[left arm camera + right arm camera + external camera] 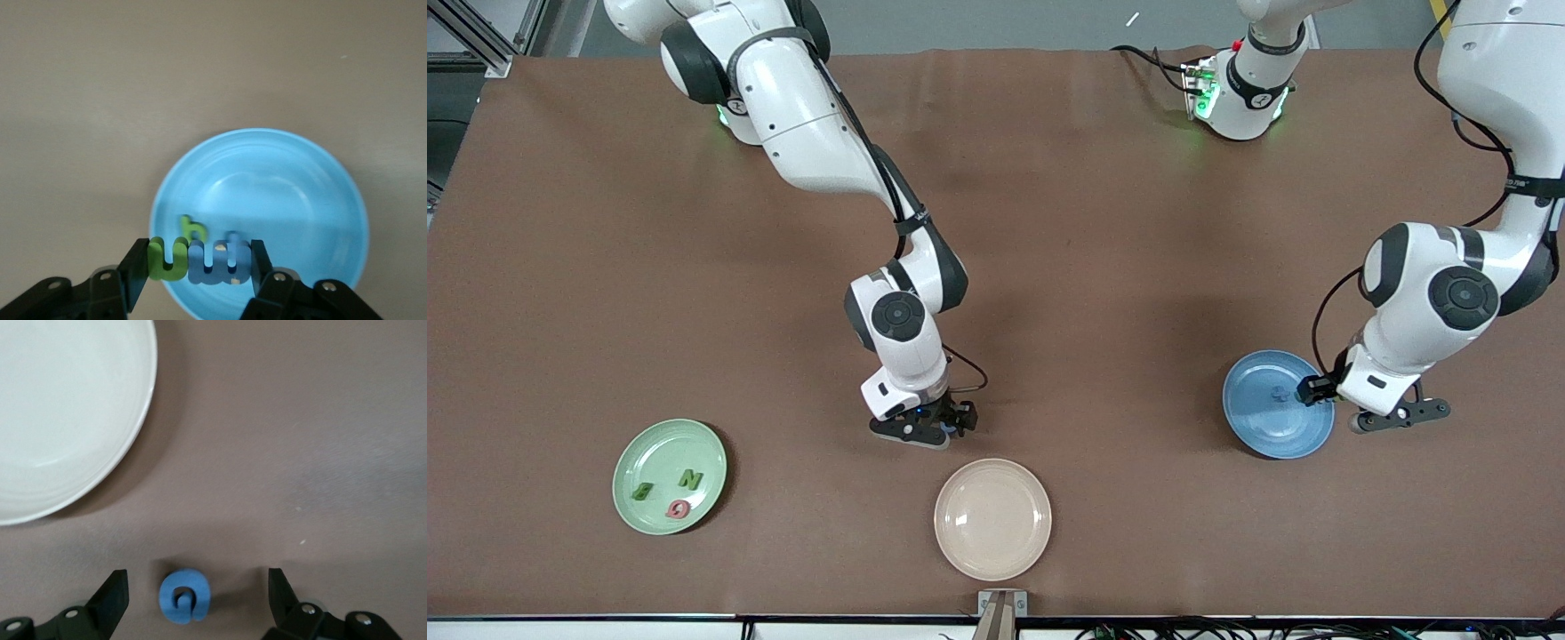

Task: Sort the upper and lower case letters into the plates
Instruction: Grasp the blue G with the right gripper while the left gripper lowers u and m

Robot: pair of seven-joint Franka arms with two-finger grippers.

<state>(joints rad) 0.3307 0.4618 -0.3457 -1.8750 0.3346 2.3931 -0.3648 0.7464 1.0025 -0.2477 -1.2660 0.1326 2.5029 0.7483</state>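
Letters [199,261] in left gripper [199,267], partly hidden

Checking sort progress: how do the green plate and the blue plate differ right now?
The green plate lies near the right arm's end of the table; the blue plate lies near the left arm's end. The green plate holds three letters with no gripper over it; over the blue plate the left gripper is shut on a green and a blue letter. Both are round, rimmed and similar in size.
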